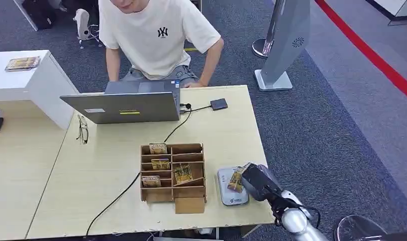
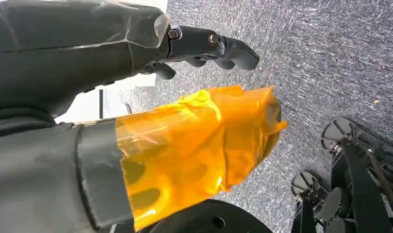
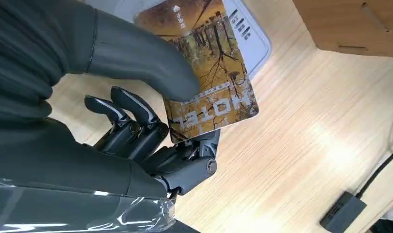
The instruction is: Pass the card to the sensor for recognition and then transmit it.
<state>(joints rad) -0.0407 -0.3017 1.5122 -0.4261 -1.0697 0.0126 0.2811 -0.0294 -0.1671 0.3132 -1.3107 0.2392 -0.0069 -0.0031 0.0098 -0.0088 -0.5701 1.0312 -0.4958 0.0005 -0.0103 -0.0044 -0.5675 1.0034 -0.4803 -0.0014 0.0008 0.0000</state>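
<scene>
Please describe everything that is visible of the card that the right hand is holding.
The card is a flat rectangular card with rounded corners and a glossy face. It is printed with an amber picture of bare trees and the word HOTEL near one short end. The right hand pinches it between the thick grey thumb on its printed face and the dark fingers beneath. In the head view it hangs over the white sensor on the wooden table; whether they touch cannot be told.

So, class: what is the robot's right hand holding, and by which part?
The right hand pinches a hotel card by one end, thumb on its printed face, over the white sensor.
</scene>
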